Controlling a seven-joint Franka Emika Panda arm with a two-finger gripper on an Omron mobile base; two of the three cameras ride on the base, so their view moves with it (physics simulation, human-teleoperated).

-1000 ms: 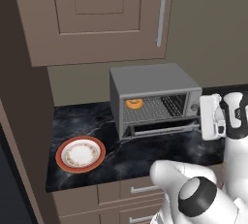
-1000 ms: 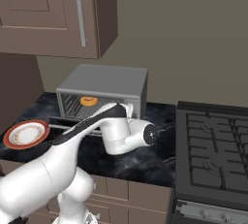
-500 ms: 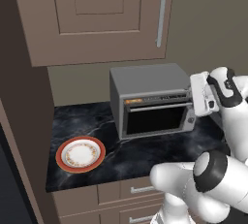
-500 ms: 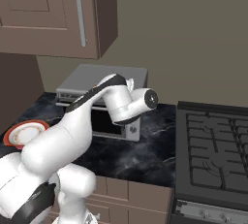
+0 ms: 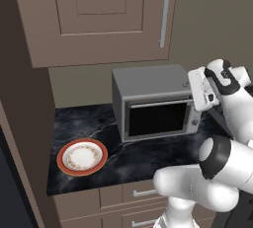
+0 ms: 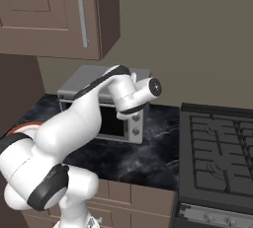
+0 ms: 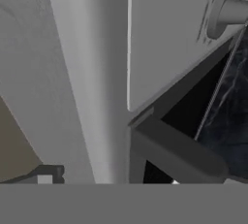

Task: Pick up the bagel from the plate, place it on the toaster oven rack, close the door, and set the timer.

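The toaster oven [image 5: 150, 81] stands on the dark counter with its door [image 5: 157, 118] shut, the glass dark. The bagel and the toaster oven rack are hidden behind that door. The plate [image 5: 82, 156] lies bare at the counter's front left, and its red rim [image 6: 22, 128] peeks out behind my arm in the right base view. My gripper [image 5: 196, 94] hovers open and holds nothing, at the oven's upper right corner beside the control panel. The hand view looks closely at the grey oven front, with a round knob [image 7: 231, 10] at its top right.
Brown wall cabinets [image 5: 99, 15] hang right above the oven. A black stove [image 6: 217, 148] adjoins the counter on the right. A tall dark panel [image 5: 20, 123] closes off the left end. My own arm [image 6: 89, 118] covers much of the oven in the right base view.
One second ago the door hung open with the bagel on the rack; now it is shut. The gripper has risen from low at the oven's right to its upper right corner.
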